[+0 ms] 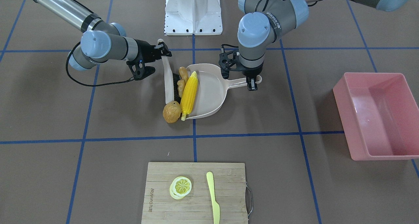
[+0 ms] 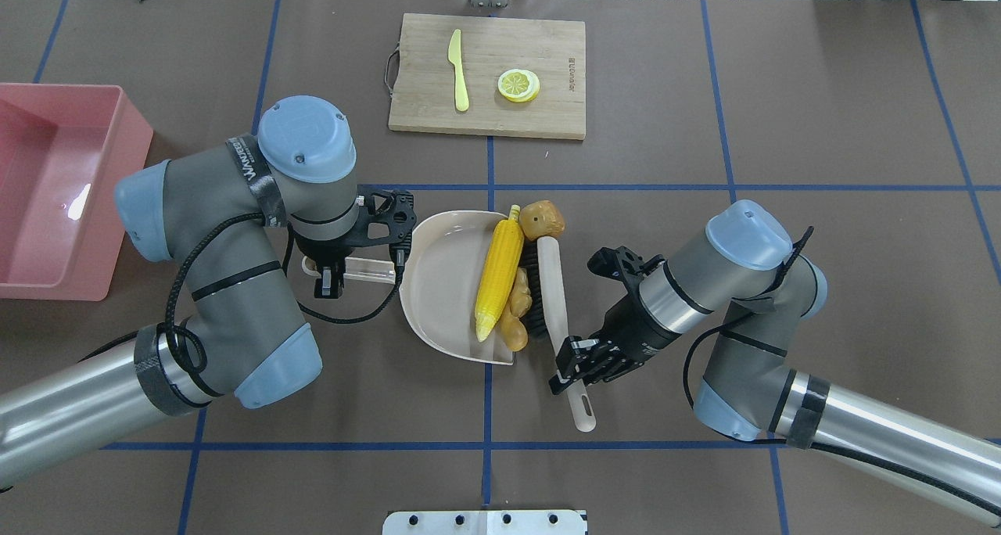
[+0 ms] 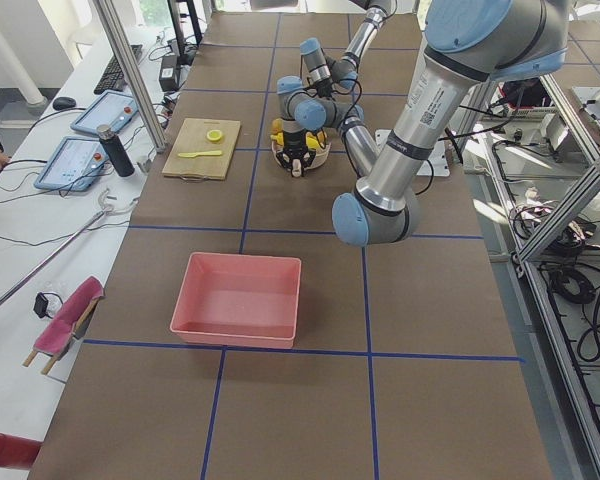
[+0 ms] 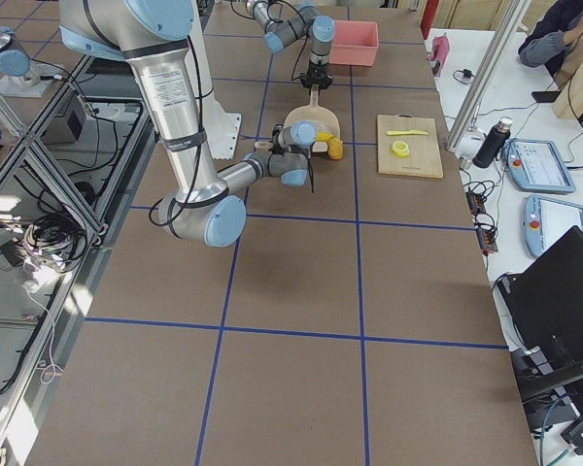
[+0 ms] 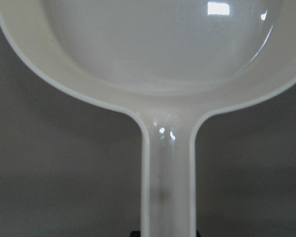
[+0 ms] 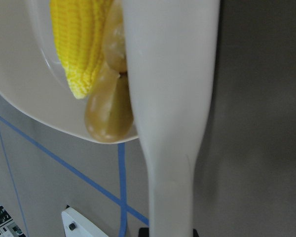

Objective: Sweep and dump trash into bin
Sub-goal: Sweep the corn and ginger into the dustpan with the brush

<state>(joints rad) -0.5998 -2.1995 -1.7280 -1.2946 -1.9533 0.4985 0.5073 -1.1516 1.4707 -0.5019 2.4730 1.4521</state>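
Note:
My left gripper [image 1: 252,83] [image 2: 328,273] is shut on the handle of the beige dustpan [image 1: 212,86] [image 2: 442,285] [image 5: 167,163], which lies flat on the table. My right gripper [image 1: 162,50] [image 2: 568,371] is shut on the handle of the beige brush [image 1: 168,86] [image 2: 551,285] [image 6: 172,98], laid along the pan's mouth. The yellow corn cob [image 1: 190,94] [image 2: 499,273] [image 6: 81,39] lies on the pan's front edge. The ginger-like piece [image 1: 181,78] [image 2: 514,320] [image 6: 108,108] sits between corn and bristles. The potato-like lump [image 1: 172,111] [image 2: 542,220] rests on the table at the pan's corner. The pink bin [image 1: 347,119] [image 2: 133,152] [image 3: 238,300] stands empty on my left.
A wooden cutting board [image 1: 196,211] [image 2: 485,105] at the table's far side carries a lemon slice [image 1: 180,187] [image 2: 518,84] and a yellow-green knife [image 1: 213,197] [image 2: 459,70]. The white robot base plate [image 1: 193,11] is on my side.

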